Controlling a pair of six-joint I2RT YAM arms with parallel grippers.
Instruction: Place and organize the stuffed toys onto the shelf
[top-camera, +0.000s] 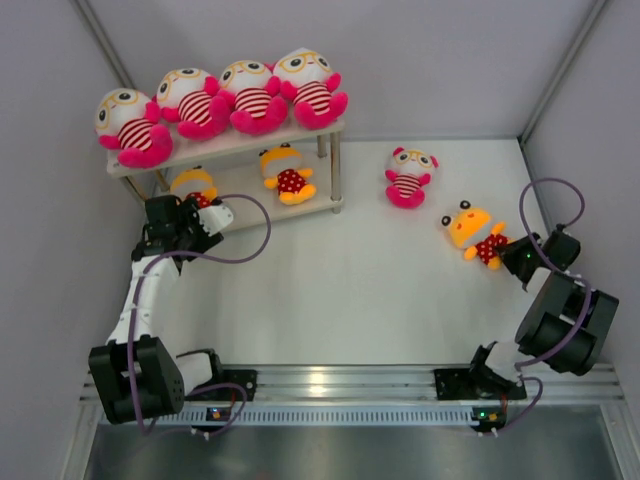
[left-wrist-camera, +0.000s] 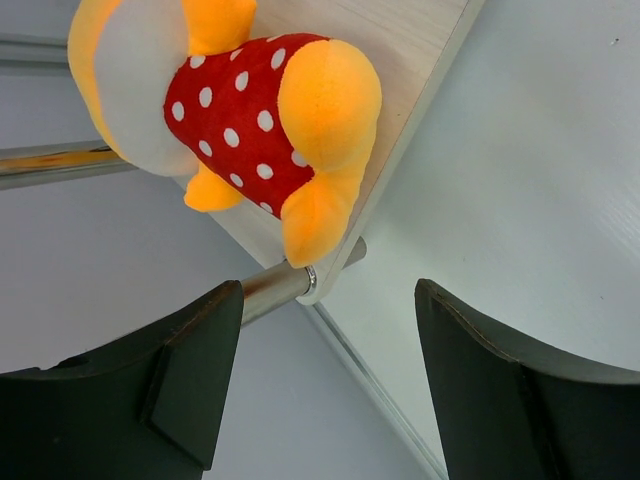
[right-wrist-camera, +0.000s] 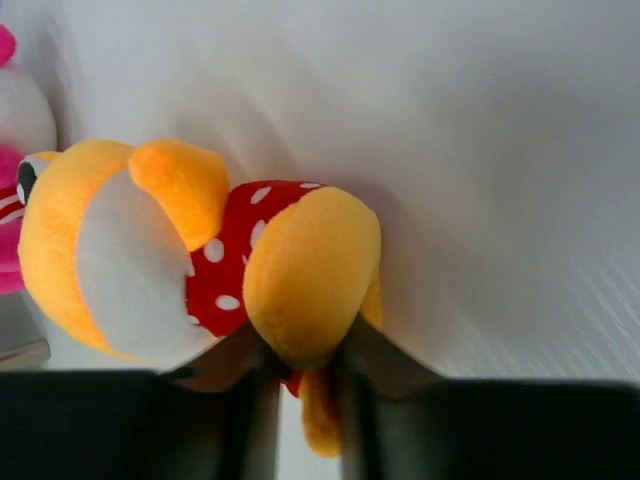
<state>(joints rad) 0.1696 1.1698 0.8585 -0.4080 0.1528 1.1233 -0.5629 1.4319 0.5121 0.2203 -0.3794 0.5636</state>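
- The table (top-camera: 330, 300) is plain white, closed in by pale grey walls (top-camera: 450, 60), with a metal rail (top-camera: 340, 382) along its near edge.
- The shelf (top-camera: 232, 150) stands at the far left of the table, close to the back wall.
- Its top board carries four striped toys (top-camera: 255, 97) in a row, side by side and touching.
- Its lower board (top-camera: 322, 205) holds the left orange toy (top-camera: 195, 185) and the middle orange toy (top-camera: 288, 175), set apart from each other.
- A fifth, loose striped toy (top-camera: 408, 178) sits on the table just right of the shelf.
- The third orange toy (top-camera: 475, 232) lies on the table to the right, near the loose striped toy.
- The left pincer (left-wrist-camera: 330, 380) hangs at the front of the lower board with its fingers spread wide and nothing between them. The left orange toy (left-wrist-camera: 240, 110) lies just ahead of it.
- The right pincer (right-wrist-camera: 300, 400) is pinched onto the lower end of the third orange toy (right-wrist-camera: 200, 260), which rests on the table.
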